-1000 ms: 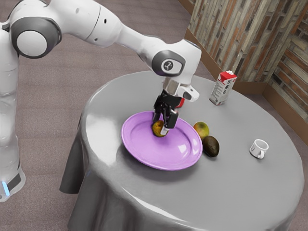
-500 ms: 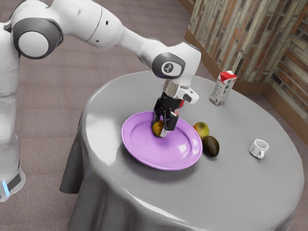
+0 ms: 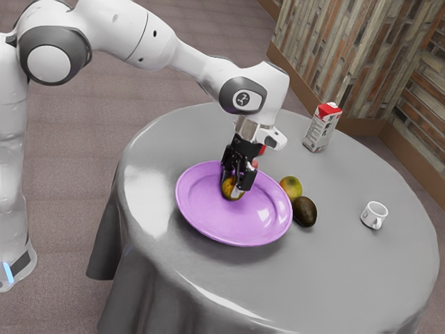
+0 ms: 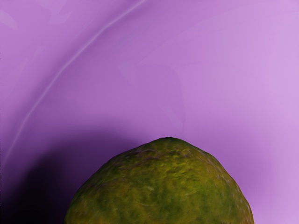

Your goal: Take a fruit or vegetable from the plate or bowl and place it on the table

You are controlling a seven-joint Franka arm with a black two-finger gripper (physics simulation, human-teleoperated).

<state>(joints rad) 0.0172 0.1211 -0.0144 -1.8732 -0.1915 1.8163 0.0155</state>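
Observation:
The gripper [image 3: 234, 185] is low over the purple plate [image 3: 208, 216], toward its upper part in the exterior view. Its fingers press on a round yellow-green fruit [image 3: 230, 190] from two sides, partly covering it. In the wrist view the rounded green-yellow top of this fruit [image 4: 163, 186] rises from the lower edge, against the purple plate [image 4: 224, 79]. Whether the fruit's underside touches the plate is hidden.
Right of the plate in the exterior view, a yellow-green mango [image 3: 291, 187] and a dark avocado [image 3: 304, 211] lie on the grey table [image 3: 334, 264]. A white mug [image 3: 374, 214] and a carton [image 3: 322, 128] stand farther off. Something red [image 3: 261, 149] shows behind the gripper.
The fingers have drawn in on the fruit, and the fruit has shifted slightly toward the exterior view's right. The arm has barely moved.

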